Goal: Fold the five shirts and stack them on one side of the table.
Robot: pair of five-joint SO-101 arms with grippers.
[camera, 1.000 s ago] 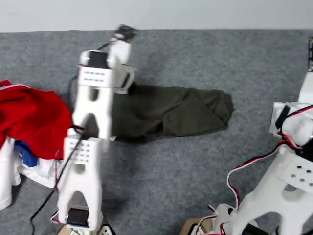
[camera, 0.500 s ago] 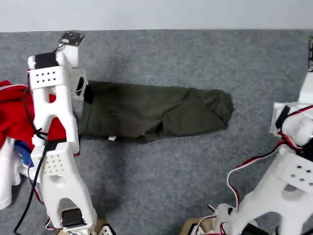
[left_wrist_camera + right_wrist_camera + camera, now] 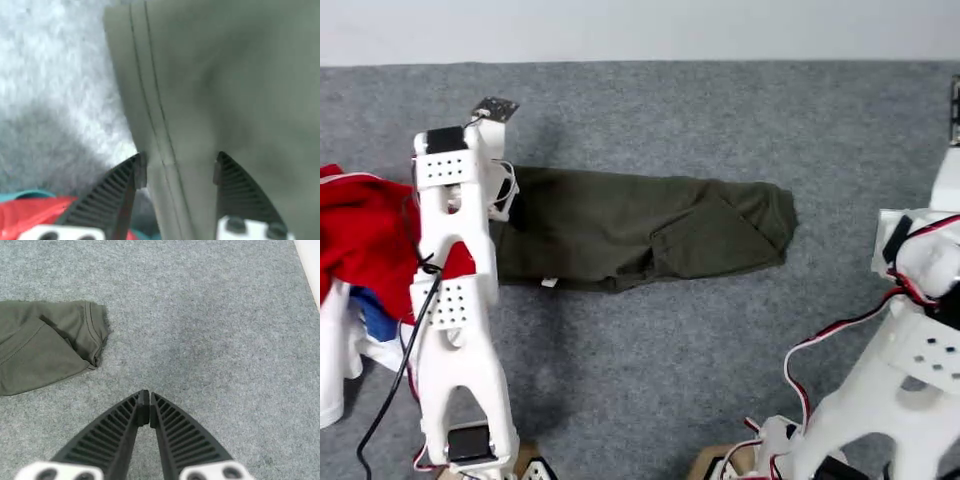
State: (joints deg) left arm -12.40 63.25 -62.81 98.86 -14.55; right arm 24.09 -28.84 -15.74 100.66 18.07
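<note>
There are two arms (image 3: pixel 455 300) (image 3: pixel 910 390), one olive shirt (image 3: pixel 620 230), one red garment (image 3: pixel 370 245), one white garment (image 3: pixel 332 345) and one blue garment (image 3: pixel 375 315).

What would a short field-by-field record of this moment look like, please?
green shirt: folded into a long strip, lying flat mid-table
left gripper: open, jaws either side of the green shirt's hemmed end
right gripper: shut, above bare table, apart from the green shirt
pile: red shirt over a white garment and a blue garment, unfolded, beside the left arm
progress: green shirt not yet stacked
</note>
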